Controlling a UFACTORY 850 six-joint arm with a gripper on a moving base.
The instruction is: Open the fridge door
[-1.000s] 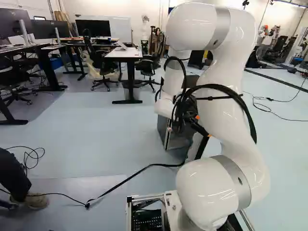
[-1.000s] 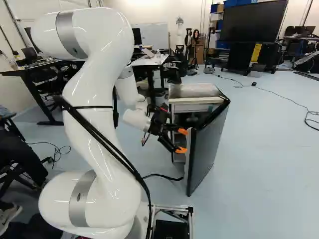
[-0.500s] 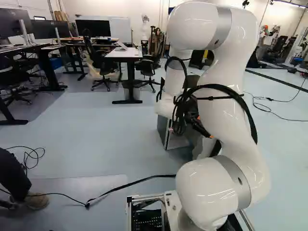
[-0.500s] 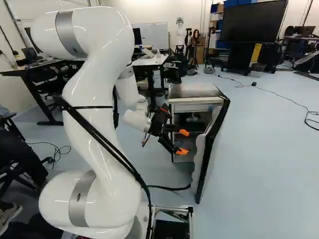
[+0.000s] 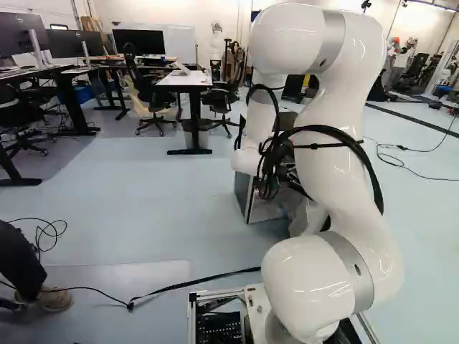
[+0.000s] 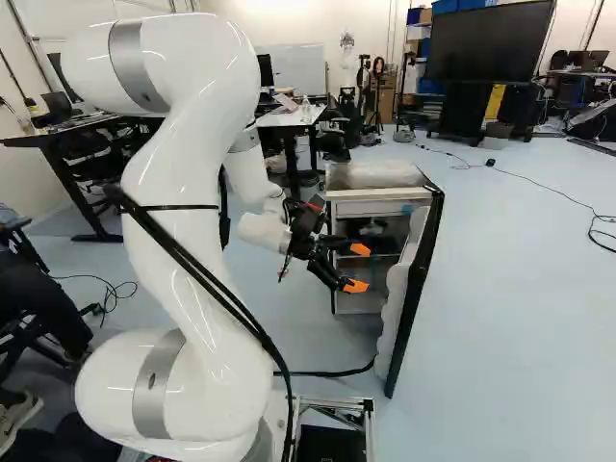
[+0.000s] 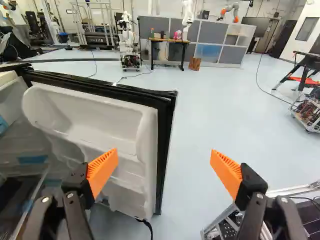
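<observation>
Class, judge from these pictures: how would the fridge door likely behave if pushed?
The fridge door would likely swing rather than tip, since one edge meets the fridge. Its straight black border suggests stiffness. The smooth-looking white lining might be slippery.

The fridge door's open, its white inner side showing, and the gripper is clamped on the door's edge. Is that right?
Not quite: the gripper isn't clamped on the edge. The wrist view shows its pads wide apart, gripping nothing. The fridge door is indeed open, its white inner side showing.
</observation>
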